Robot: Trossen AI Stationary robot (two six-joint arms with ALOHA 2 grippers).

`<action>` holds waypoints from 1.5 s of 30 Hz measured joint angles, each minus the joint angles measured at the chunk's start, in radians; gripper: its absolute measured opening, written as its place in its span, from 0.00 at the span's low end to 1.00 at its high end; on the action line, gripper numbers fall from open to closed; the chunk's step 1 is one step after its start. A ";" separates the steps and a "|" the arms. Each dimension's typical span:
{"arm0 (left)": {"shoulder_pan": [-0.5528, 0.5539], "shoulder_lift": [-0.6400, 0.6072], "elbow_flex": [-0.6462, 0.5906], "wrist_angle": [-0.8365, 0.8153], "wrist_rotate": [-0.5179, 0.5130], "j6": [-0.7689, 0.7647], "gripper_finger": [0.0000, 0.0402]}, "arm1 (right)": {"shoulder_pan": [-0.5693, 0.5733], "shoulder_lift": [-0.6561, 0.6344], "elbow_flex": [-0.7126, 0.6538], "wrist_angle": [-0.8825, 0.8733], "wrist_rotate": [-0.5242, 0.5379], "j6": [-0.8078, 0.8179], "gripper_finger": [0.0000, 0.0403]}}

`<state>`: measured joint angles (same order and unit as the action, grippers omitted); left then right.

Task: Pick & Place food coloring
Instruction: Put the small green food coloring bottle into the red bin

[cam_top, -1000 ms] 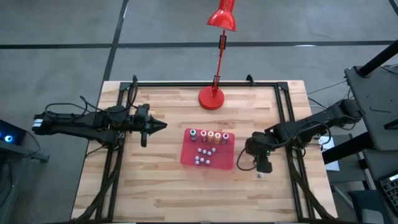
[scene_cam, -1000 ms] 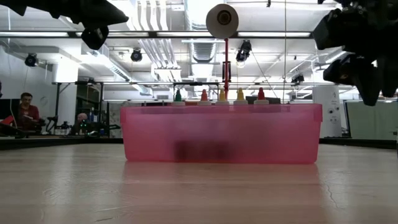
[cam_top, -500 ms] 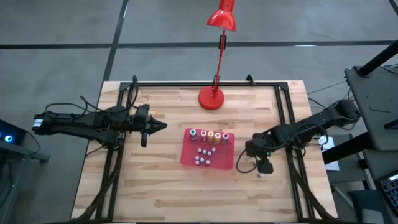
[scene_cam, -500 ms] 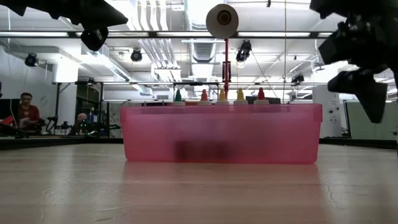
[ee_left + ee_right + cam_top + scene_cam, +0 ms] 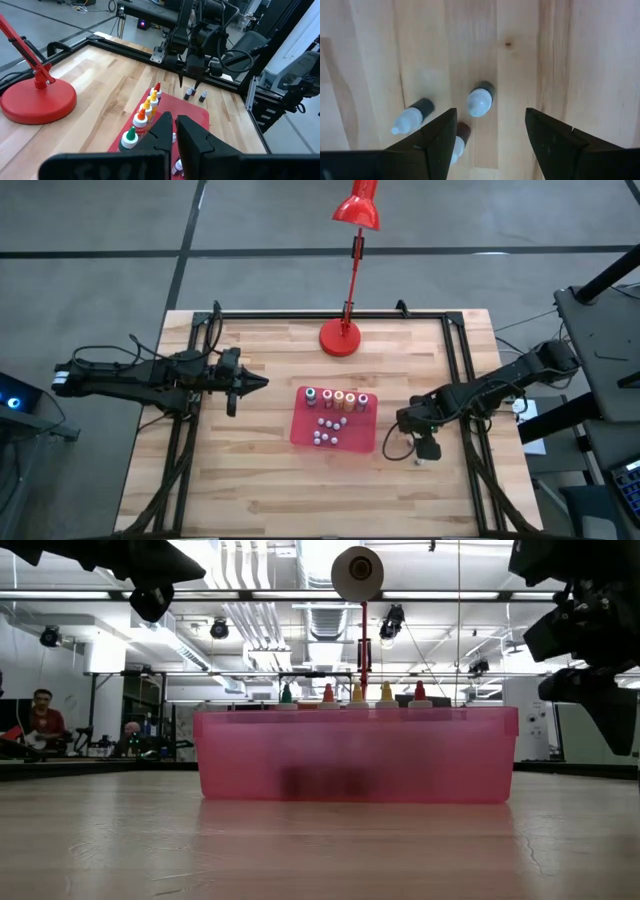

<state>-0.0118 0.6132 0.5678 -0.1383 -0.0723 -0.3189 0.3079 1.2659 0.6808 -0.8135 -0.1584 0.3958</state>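
At about four o'clock from the red tray (image 5: 334,430), seen from above, the right gripper (image 5: 428,452) hangs over the table, the left gripper (image 5: 262,382) shut and idle at ten o'clock. Past its wide, empty fingers (image 5: 559,145), three food coloring bottles (image 5: 480,100) stand just beside each other, so I'd judge a descent could topple a neighbour.

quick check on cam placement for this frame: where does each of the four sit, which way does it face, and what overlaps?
High view: overhead, straight down on the table; both arms, red tray, lamp.
Low view: table height, level across into the room; tray wall, bottle caps above it, arms at top corners.
Left wrist view: on the left arm, faces across the tray; shut left gripper, the other arm beyond.
Right wrist view: points down at the wood; open right gripper over three white-capped bottles.
Shared: high, low and left wrist views all show the row of coloured-cap bottles.
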 joint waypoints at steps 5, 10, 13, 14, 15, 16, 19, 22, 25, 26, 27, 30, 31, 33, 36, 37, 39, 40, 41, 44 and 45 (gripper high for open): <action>0.000 0.000 0.000 -0.001 0.000 0.000 0.00 | 0.018 0.000 -0.012 0.042 0.000 0.002 0.56; 0.000 0.000 0.000 -0.002 0.000 0.000 0.00 | 0.041 0.000 -0.028 0.122 0.004 0.013 0.55; 0.000 0.000 0.000 -0.002 0.000 -0.008 0.00 | 0.043 0.000 -0.037 0.125 0.031 0.013 0.55; 0.000 0.000 0.000 -0.002 0.000 -0.018 0.00 | 0.042 0.000 -0.038 0.122 0.035 0.015 0.56; 0.000 0.000 0.000 -0.002 -0.001 -0.024 0.00 | 0.042 0.000 -0.038 0.116 0.046 0.017 0.56; 0.000 0.000 0.000 -0.003 -0.001 -0.024 0.00 | 0.043 0.000 -0.038 0.111 0.056 0.020 0.55; 0.000 0.000 0.000 -0.004 -0.001 -0.025 0.00 | 0.043 0.000 -0.038 0.113 0.058 0.024 0.55; 0.000 0.000 0.000 -0.004 0.000 -0.025 0.00 | 0.043 0.000 -0.045 0.113 0.064 0.024 0.55; 0.000 0.000 0.000 -0.005 0.000 -0.025 0.00 | 0.043 0.000 -0.051 0.114 0.065 0.024 0.55; 0.000 0.000 0.000 -0.004 0.000 -0.025 0.00 | 0.043 0.000 -0.051 0.113 0.065 0.024 0.55; 0.000 0.000 0.000 -0.004 0.000 -0.025 0.00 | 0.043 0.000 -0.051 0.114 0.065 0.024 0.55; 0.000 0.000 0.000 -0.004 0.000 -0.026 0.00 | 0.044 0.000 -0.052 0.114 0.065 0.024 0.54; 0.000 0.000 0.000 -0.005 0.000 -0.026 0.00 | 0.044 0.000 -0.053 0.114 0.065 0.024 0.54; 0.000 0.000 0.000 -0.005 0.000 -0.026 0.00 | 0.044 0.000 -0.057 0.115 0.065 0.024 0.54; 0.000 0.000 0.000 -0.004 0.000 -0.026 0.00 | 0.044 0.000 -0.067 0.114 0.065 0.024 0.54; 0.000 0.000 0.000 -0.005 0.000 -0.026 0.00 | 0.044 0.000 -0.069 0.114 0.065 0.024 0.54; 0.000 0.000 0.000 -0.005 -0.001 -0.026 0.00 | 0.043 0.000 -0.069 0.115 0.065 0.024 0.54; 0.000 0.000 0.000 -0.005 0.000 -0.026 0.00 | 0.043 0.000 -0.069 0.116 0.065 0.024 0.54; 0.000 0.000 0.000 -0.005 -0.001 -0.026 0.00 | 0.043 0.000 -0.069 0.117 0.065 0.026 0.54; 0.000 0.000 0.000 -0.005 0.000 -0.026 0.00 | 0.043 0.000 -0.069 0.117 0.064 0.047 0.54; 0.000 0.000 0.000 -0.005 0.000 -0.026 0.00 | 0.043 0.000 -0.069 0.117 0.064 0.050 0.54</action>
<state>-0.0116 0.6131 0.5678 -0.1429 -0.0728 -0.3447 0.3511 1.2655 0.6117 -0.6964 -0.0944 0.4453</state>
